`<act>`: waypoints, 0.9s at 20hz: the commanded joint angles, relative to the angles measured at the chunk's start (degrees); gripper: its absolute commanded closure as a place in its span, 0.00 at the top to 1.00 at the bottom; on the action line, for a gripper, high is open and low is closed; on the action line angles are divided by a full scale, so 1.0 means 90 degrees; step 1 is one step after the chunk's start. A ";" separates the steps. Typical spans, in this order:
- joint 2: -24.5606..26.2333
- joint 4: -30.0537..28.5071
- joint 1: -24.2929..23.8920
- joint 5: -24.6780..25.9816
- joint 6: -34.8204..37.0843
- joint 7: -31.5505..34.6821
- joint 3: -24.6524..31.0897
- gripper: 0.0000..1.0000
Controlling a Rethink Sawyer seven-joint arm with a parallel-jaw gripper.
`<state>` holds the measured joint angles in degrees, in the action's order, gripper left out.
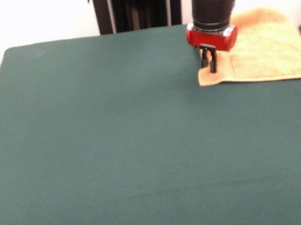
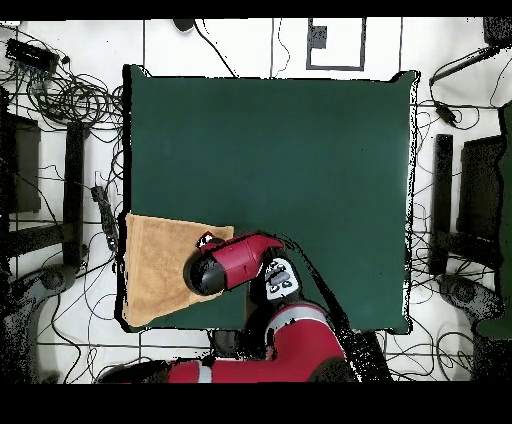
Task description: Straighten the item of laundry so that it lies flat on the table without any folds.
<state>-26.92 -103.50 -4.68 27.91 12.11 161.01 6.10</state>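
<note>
Orange-tan terry-cloth towel (image 1: 272, 46) spread at the corner of the dark green felt counter (image 1: 116, 150), its near corner pinched between the black fingers (image 1: 210, 60), red arm lowered from above.

My front camera sits across the table (image 1: 116, 150), low and close, facing the arm (image 1: 213, 4) that comes down at top right. My overhead camera looks straight down from well above, taking in the whole table (image 2: 300, 180) and surrounding floor (image 2: 70, 120), robot base at bottom. Both share the tabletop, arm (image 2: 235, 265) and towel (image 1: 275, 46) (image 2: 155, 260).
</note>
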 commanded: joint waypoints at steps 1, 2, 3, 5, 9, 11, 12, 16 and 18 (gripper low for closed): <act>0.1221 0.1214 -0.0657 0.0866 -0.0144 -0.1165 0.0346 0.00; 0.1151 0.1167 -0.0681 0.0904 -0.0075 -0.1140 0.0363 0.00; 0.1029 0.1068 -0.0714 0.0930 0.0041 -0.1135 0.0399 0.00; 0.0843 0.0932 -0.0766 0.0961 0.0219 -0.1131 0.0451 0.00; 0.0464 0.0660 -0.0894 0.1041 0.0520 -0.1185 0.0550 0.00; 0.0211 0.0478 -0.0997 0.1057 0.0746 -0.1261 0.0636 0.00; 0.0107 0.0423 -0.1053 0.1060 0.0856 -0.1321 0.0686 0.00; -0.0129 0.0330 -0.1298 0.1135 0.1119 -0.1571 0.0881 0.00; -0.0130 0.0360 -0.1391 0.1199 0.1167 -0.1627 0.0941 0.00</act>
<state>-27.93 -104.15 -13.08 33.46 15.94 161.01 13.27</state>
